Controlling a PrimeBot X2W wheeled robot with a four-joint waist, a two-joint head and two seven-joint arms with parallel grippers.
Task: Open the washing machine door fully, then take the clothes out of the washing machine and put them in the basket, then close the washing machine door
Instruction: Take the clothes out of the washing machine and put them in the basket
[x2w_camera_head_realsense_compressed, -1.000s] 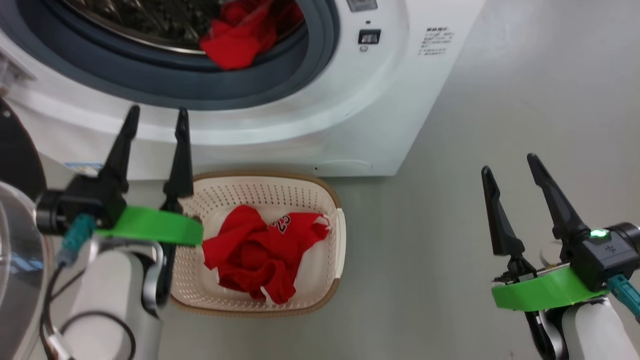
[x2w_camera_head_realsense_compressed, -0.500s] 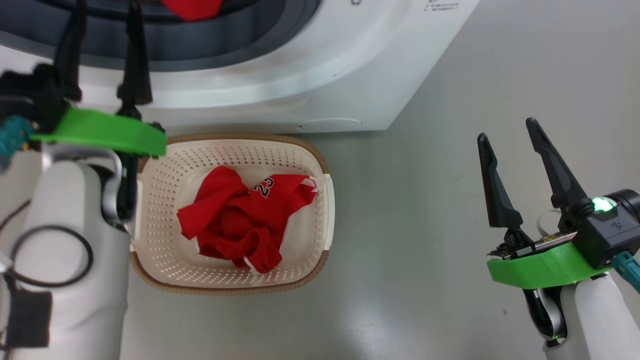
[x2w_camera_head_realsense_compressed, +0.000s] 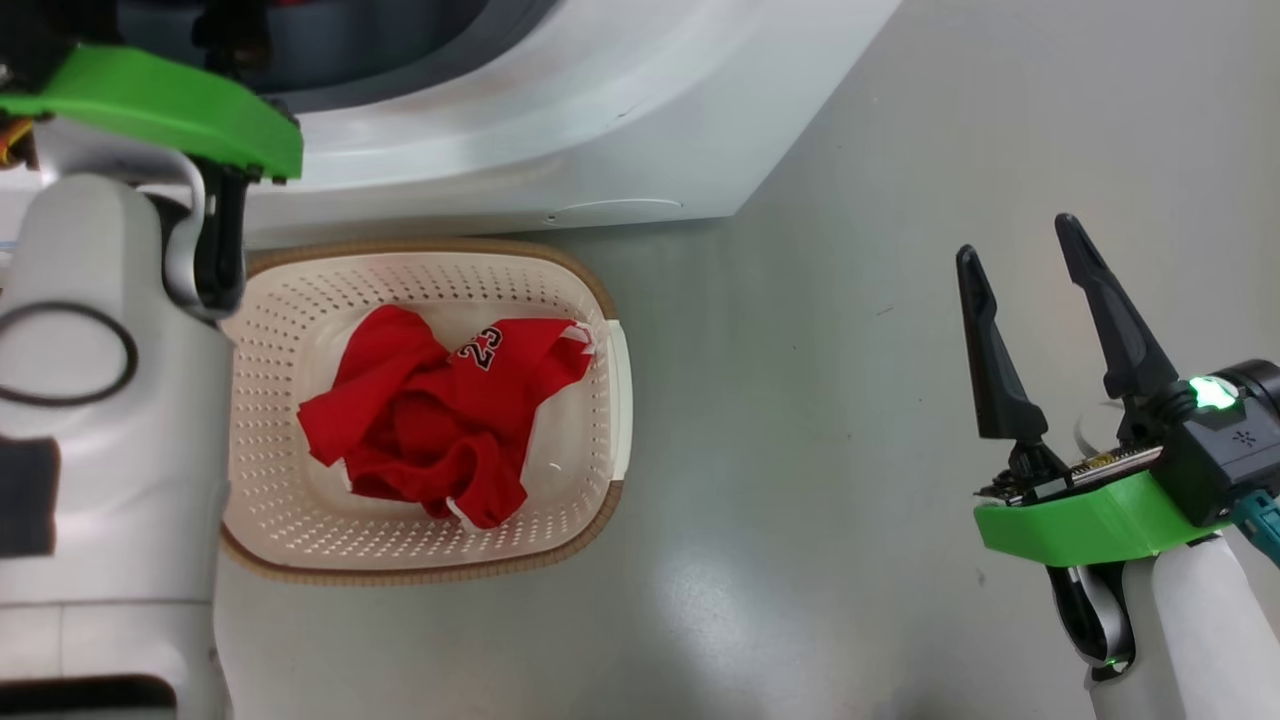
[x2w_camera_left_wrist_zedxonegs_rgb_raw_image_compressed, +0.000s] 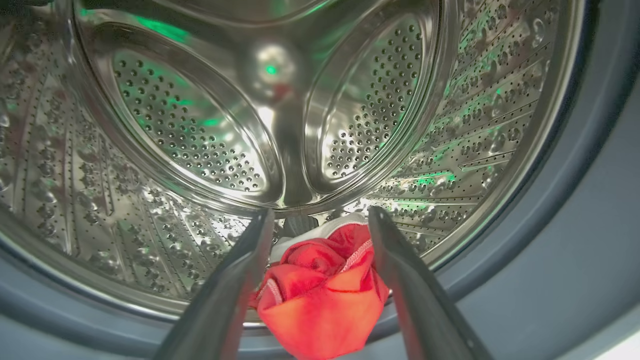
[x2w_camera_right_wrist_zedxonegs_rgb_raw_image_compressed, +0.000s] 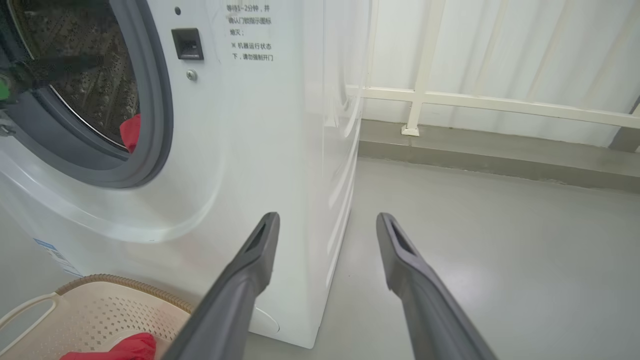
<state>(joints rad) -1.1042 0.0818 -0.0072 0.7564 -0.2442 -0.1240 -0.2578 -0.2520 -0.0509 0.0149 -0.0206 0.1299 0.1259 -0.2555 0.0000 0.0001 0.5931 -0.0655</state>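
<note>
My left gripper (x2w_camera_left_wrist_zedxonegs_rgb_raw_image_compressed: 320, 211) is open, reaching into the washing machine's steel drum (x2w_camera_left_wrist_zedxonegs_rgb_raw_image_compressed: 200, 125). A bunched red garment with white trim (x2w_camera_left_wrist_zedxonegs_rgb_raw_image_compressed: 320, 300) lies on the drum's front lip between and just beyond the fingers, which are not closed on it. In the head view, more red clothes (x2w_camera_head_realsense_compressed: 430, 420) bearing the number 23 lie in the cream basket (x2w_camera_head_realsense_compressed: 300, 500) on the floor before the washing machine (x2w_camera_head_realsense_compressed: 600, 120). My right gripper (x2w_camera_head_realsense_compressed: 1015, 235) hangs open and empty over the floor to the right. The washing machine door is out of view.
My pale left forearm (x2w_camera_head_realsense_compressed: 100, 400) overlaps the basket's left side. The grey rubber ring (x2w_camera_left_wrist_zedxonegs_rgb_raw_image_compressed: 550, 250) frames the drum. In the right wrist view, grey floor (x2w_camera_right_wrist_zedxonegs_rgb_raw_image_compressed: 475, 240) runs right of the machine to a white railing (x2w_camera_right_wrist_zedxonegs_rgb_raw_image_compressed: 475, 102) at the back.
My left arm has moved forward and slightly down into the drum opening. The head camera has shifted, so machine and basket sit differently in the picture. The right gripper has barely moved.
</note>
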